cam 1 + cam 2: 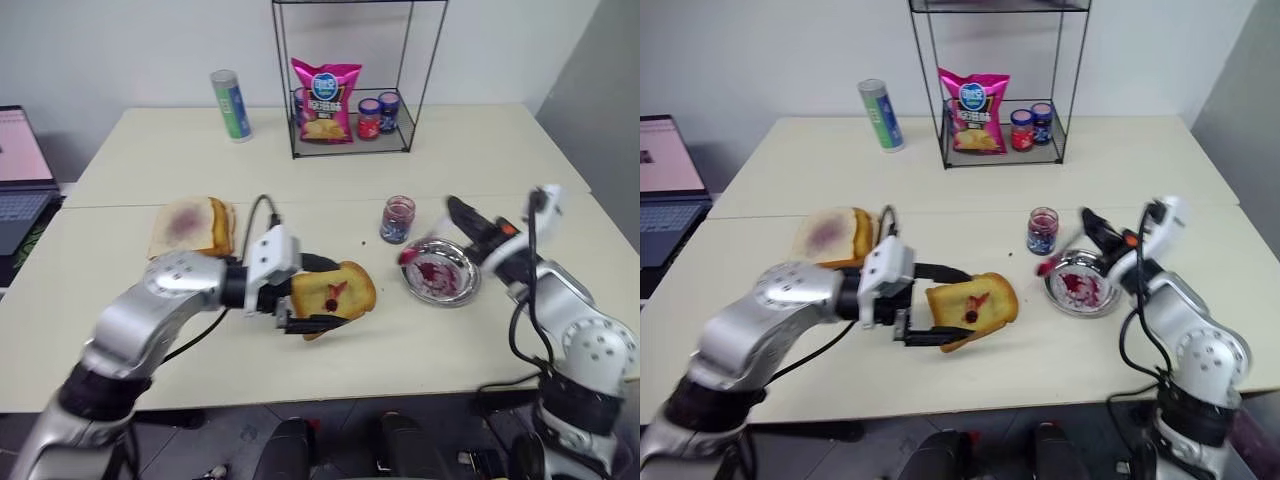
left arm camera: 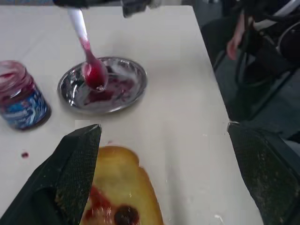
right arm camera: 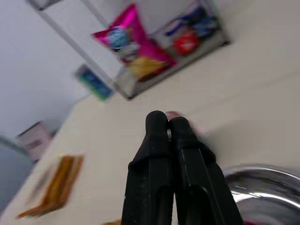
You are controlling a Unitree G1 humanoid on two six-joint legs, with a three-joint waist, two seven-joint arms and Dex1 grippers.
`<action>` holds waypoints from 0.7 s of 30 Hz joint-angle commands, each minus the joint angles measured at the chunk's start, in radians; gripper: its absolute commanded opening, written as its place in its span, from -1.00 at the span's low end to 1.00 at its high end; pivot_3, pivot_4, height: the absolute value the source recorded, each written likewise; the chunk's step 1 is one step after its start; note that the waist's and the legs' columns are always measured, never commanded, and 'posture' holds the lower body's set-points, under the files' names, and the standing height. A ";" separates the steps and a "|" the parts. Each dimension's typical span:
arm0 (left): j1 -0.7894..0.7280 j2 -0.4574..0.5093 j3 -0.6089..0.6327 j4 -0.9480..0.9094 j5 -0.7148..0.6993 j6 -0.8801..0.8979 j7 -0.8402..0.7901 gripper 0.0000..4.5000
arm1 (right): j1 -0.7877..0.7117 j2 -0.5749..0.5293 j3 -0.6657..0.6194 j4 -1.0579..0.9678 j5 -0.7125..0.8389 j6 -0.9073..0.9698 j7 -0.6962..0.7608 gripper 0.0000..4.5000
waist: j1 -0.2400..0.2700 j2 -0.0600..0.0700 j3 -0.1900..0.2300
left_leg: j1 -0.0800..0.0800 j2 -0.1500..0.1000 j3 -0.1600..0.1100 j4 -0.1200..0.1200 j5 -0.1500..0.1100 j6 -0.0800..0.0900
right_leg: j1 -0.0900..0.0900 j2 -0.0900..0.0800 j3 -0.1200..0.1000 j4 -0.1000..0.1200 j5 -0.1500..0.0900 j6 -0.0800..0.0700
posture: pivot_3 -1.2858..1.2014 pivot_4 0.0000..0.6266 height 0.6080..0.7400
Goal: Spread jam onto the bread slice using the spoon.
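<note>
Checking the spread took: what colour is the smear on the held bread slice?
Dark red jam on the golden-brown bread slice, clearest in the left wrist view.

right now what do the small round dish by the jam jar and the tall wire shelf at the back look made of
Round shiny dish: polished metal, likely steel, by its mirror-like reflections under the red jam smears. Tall black wire shelf: thin dark rods, probably painted or coated metal; the finish looks matt.

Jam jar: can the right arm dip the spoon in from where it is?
Probably yes. The right gripper holds the spoon over the steel dish, and the open jam jar stands just beside it with nothing between.
</note>
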 commanded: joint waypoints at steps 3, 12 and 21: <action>-0.093 -0.100 -0.114 0.157 0.133 -0.158 -0.074 1.00 | 0.020 0.011 -0.009 0.108 -0.141 -0.205 0.029 -0.97 | -0.015 0.000 0.000 | 0.001 0.000 0.003 0.000 0.000 0.000 | -0.001 0.000 0.002 0.001 0.001 0.001 | 0.03 -0.52 1.00; -0.113 -0.161 -0.109 0.212 0.172 -0.186 -0.088 1.00 | -0.002 0.031 -0.033 0.267 -0.116 -0.312 0.139 -0.97 | -0.018 0.000 0.000 | 0.001 0.002 0.003 0.000 0.000 0.000 | -0.003 0.003 0.006 0.002 0.001 0.001 | 0.03 -0.52 1.00; -0.108 -0.163 -0.097 0.186 0.176 -0.163 -0.082 1.00 | -0.030 0.027 -0.059 0.418 -0.107 -0.369 0.204 -0.71 | -0.017 0.000 0.000 | 0.001 0.001 0.005 0.000 0.000 0.000 | -0.002 0.003 0.009 0.002 0.002 0.002 | 0.03 -0.52 1.00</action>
